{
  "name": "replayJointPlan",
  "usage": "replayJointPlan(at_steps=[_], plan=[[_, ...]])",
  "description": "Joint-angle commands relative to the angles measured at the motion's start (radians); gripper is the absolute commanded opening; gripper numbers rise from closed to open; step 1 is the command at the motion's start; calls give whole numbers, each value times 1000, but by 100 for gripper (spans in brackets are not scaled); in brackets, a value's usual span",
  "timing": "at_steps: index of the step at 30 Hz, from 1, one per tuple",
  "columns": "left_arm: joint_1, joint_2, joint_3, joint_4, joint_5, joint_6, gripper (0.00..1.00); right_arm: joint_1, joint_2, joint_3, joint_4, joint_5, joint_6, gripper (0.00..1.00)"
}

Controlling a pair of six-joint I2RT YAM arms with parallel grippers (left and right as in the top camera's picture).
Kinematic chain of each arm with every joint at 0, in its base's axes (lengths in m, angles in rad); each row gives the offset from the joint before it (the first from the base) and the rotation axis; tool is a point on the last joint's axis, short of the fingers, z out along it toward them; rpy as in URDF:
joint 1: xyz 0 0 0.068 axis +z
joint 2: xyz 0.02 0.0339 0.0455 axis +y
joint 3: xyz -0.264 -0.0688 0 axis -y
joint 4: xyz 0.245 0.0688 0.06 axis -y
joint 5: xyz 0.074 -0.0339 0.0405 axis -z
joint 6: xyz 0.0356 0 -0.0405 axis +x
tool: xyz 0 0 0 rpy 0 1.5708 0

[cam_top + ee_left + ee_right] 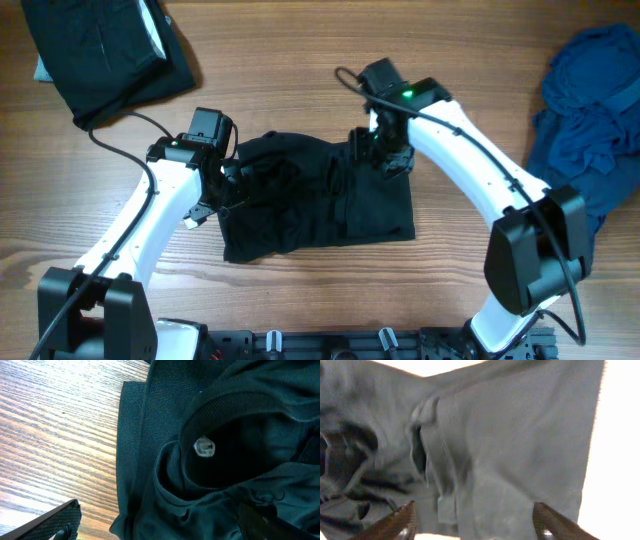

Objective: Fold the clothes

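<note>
We see a plain black shirt (318,200) lying at the middle of the wood-grain table (300,60). Its soft fabric is rumpled into ridges on the left half and lies flatter on the right. In the left wrist view the cloth shows a fine ribbed knit, and a curved rolled edge surrounds a dark hollow that holds a small white round mark (204,446). A flat folded border rests on the pale planks beside it.

The left end effector (228,178) sits at the shirt's left edge with its jaws spread wide and gripping nothing. The right end effector (385,158) hovers over the shirt's upper right part. In its own glare-washed view its two fingers (399,521) stand well apart, with smooth cloth and a raised seam spread beyond them, and nothing is pinched between them. The shirt lies between the two white arms.

A folded black garment (100,55) sits at the far left corner. A crumpled dark blue garment (590,110) is heaped at the right edge, and both lie well apart from the shirt.
</note>
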Motion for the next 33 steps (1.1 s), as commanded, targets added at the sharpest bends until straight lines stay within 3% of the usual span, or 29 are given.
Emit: replayJointPlan(at_steps=[1, 6, 10, 14, 21, 27, 33], plan=[[21, -14, 19, -5, -69, -81, 100, -52, -25, 22, -7, -16, -27, 89], [82, -71, 20, -15, -68, -71, 100, -108, -25, 22, -20, -16, -56, 99], [155, -158, 19, 14, -33, -17, 100, -124, -25, 21, -9, -25, -86, 100], [248, -165, -2, 69, 253, 156, 100, -123, -25, 19, -5, -27, -106, 100], [391, -144, -127, 174, 557, 332, 100, -123, -23, 10, -4, -31, -134, 100], [414, -132, -231, 288, 561, 342, 100, -123, -23, 10, 16, -37, -157, 100], [411, -60, -264, 302, 530, 293, 100, -123, -23, 10, 18, -47, -158, 100]])
